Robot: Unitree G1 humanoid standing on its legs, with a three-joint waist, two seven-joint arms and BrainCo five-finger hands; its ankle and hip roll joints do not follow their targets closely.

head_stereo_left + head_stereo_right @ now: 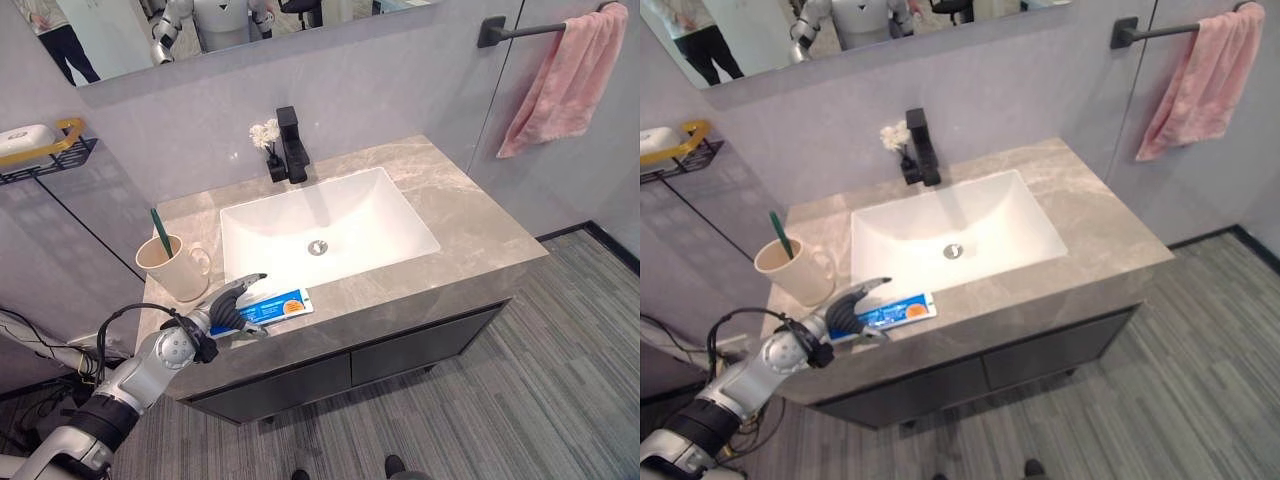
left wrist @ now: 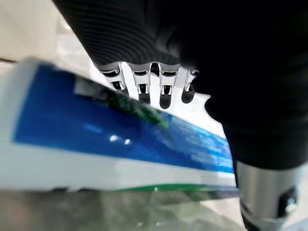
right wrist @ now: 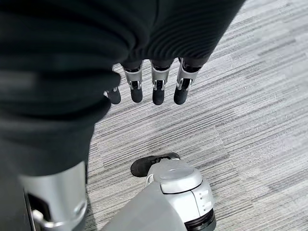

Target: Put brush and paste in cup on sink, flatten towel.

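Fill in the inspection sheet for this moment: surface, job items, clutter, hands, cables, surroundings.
Surface: grey stone counter around a white sink.
Job's things: toothbrush standing in cup; toothpaste tube flat on the counter's front edge; pink towel bunched on wall bar.
Clutter: black faucet, small white flowers.
Hands: left hand on the toothpaste tube's end, grip unclear; right hand relaxed over the floor.
Cables: black ones at lower left, beside the left arm.
Surroundings: mirror, wall shelf with soap.
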